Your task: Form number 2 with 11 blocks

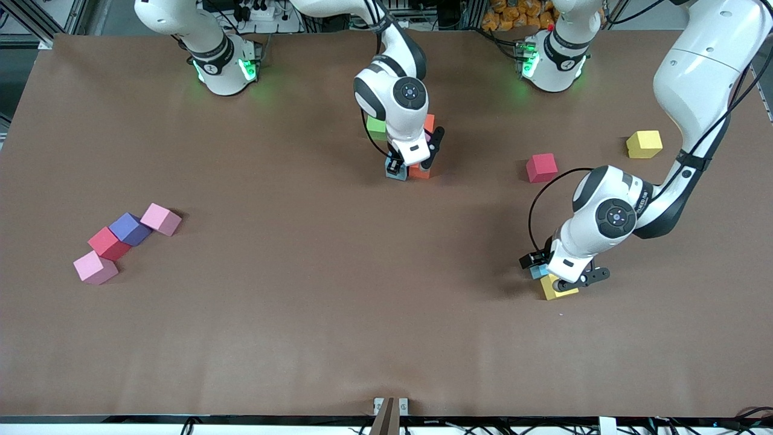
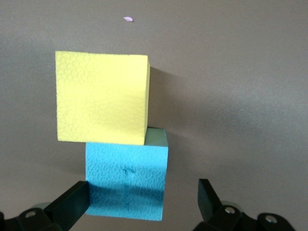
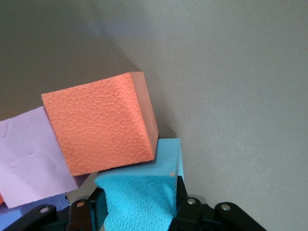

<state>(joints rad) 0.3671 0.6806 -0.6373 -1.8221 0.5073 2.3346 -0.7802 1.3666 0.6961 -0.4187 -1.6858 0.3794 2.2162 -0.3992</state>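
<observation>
You are handling small foam blocks, so judge them light, soft and slightly grippy: they should dent under a hard squeeze and slide if nudged, and the sound hold is across two flat, parallel faces at mid-height, not on a corner. The right gripper (image 1: 403, 164) is down at the middle of the counter, where the figure is being built, its jaws clamped on a light blue block (image 3: 139, 202) that sits just beside an orange block (image 3: 98, 125); a lilac block (image 3: 29, 159) touches the orange one, and a green block (image 1: 375, 125) shows farther from the front camera. The left gripper (image 1: 558, 275) hangs low toward the left arm's end of the counter, jaws wide apart and holding nothing, straddling another light blue block (image 2: 127, 180) that touches a yellow block (image 2: 101, 103). Spare blocks lie well apart: a red block (image 1: 542, 167) and a second yellow block (image 1: 644, 144) near the left arm, and a cluster of pink, red and purple ones (image 1: 124, 238) toward the right arm's end.
</observation>
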